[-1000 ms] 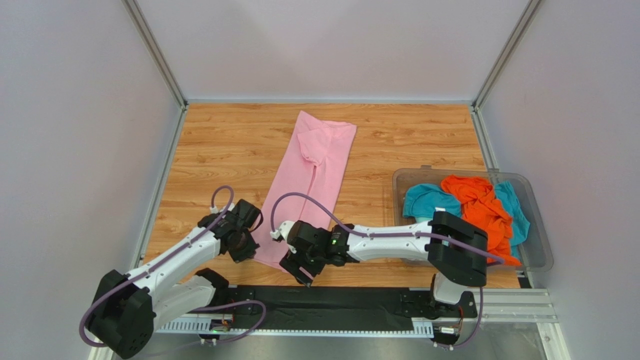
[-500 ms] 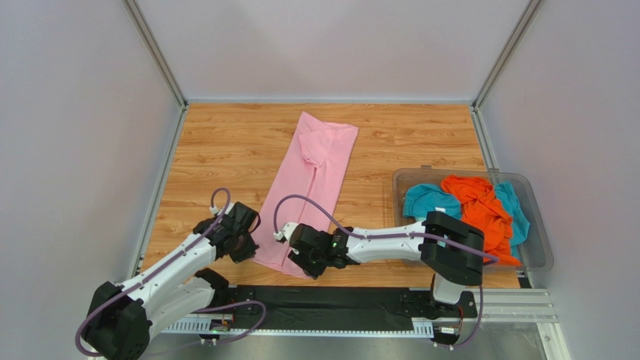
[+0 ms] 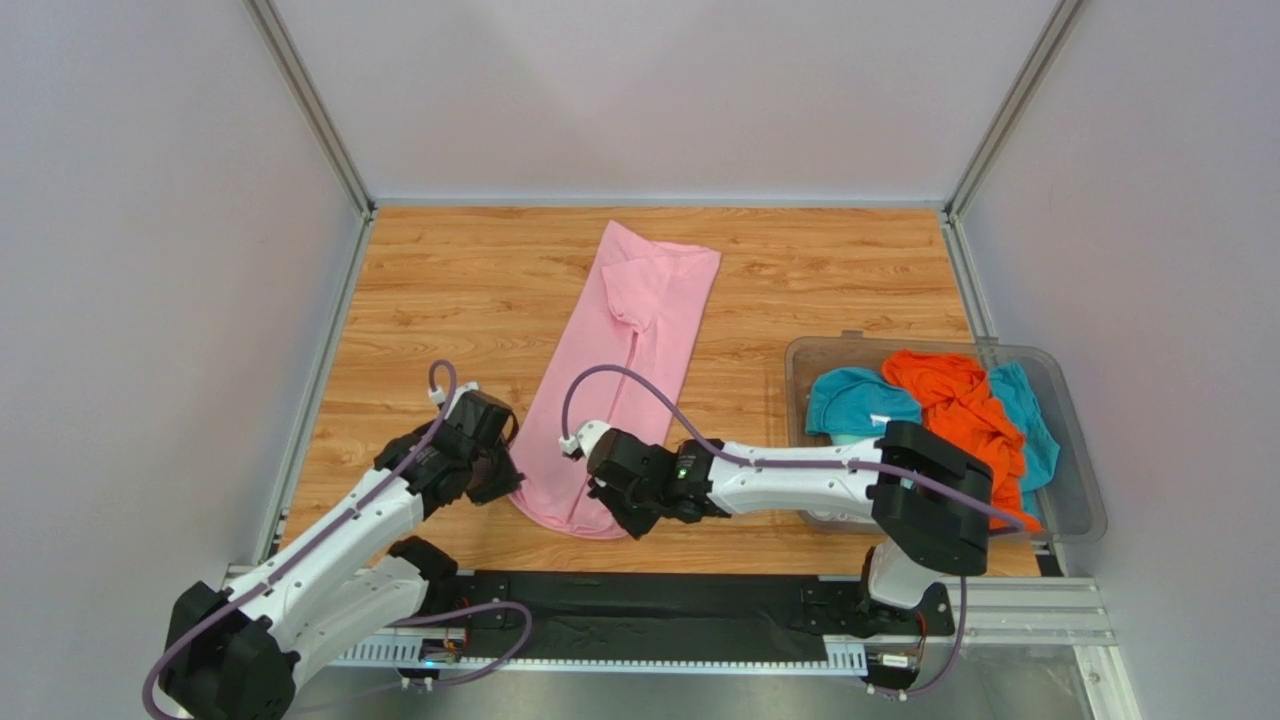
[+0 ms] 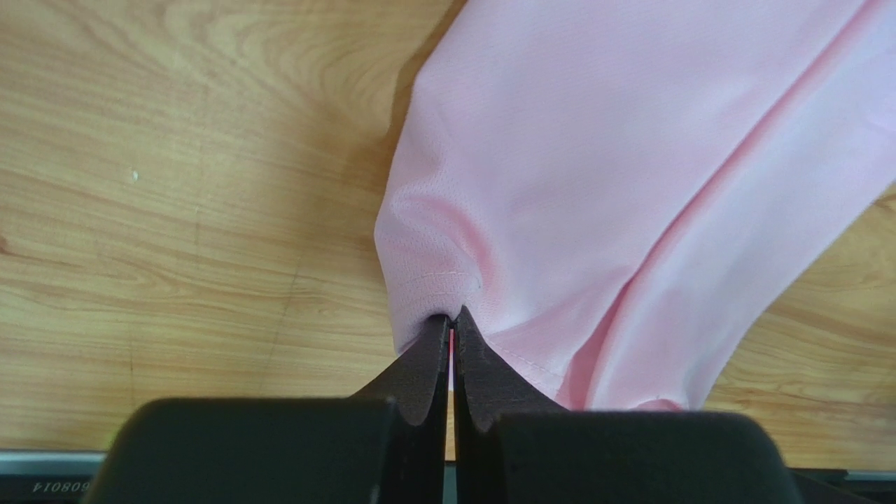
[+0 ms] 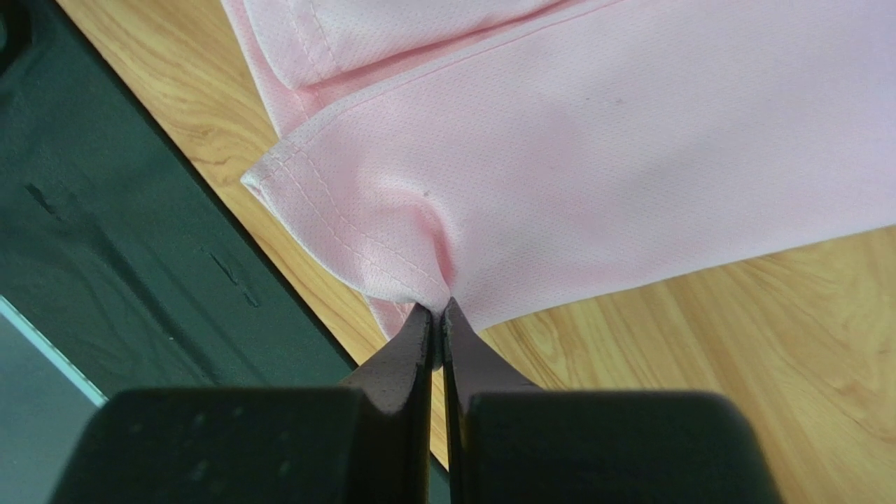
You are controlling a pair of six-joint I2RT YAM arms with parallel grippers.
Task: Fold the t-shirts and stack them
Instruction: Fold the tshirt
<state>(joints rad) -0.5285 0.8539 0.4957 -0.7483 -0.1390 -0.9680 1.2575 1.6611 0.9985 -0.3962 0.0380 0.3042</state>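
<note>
A light pink t-shirt (image 3: 631, 353) lies folded into a long strip on the wooden table, running from the back middle to the near edge. My left gripper (image 3: 504, 477) is shut on its near left hem (image 4: 431, 284). My right gripper (image 3: 613, 503) is shut on the near right hem (image 5: 421, 263), where the cloth puckers at the fingertips. Both near corners are pinched and slightly bunched. An orange t-shirt (image 3: 962, 420) and teal t-shirts (image 3: 851, 402) lie crumpled in the bin at the right.
A clear plastic bin (image 3: 1074, 518) stands at the right side of the table. A black mat (image 5: 116, 210) runs along the near edge just below the shirt's hem. Metal rails and grey walls bound the wooden table (image 3: 451, 285).
The right gripper has shut on the shirt's near right corner. The left gripper stayed shut and shifted slightly forward; the near hem has bunched.
</note>
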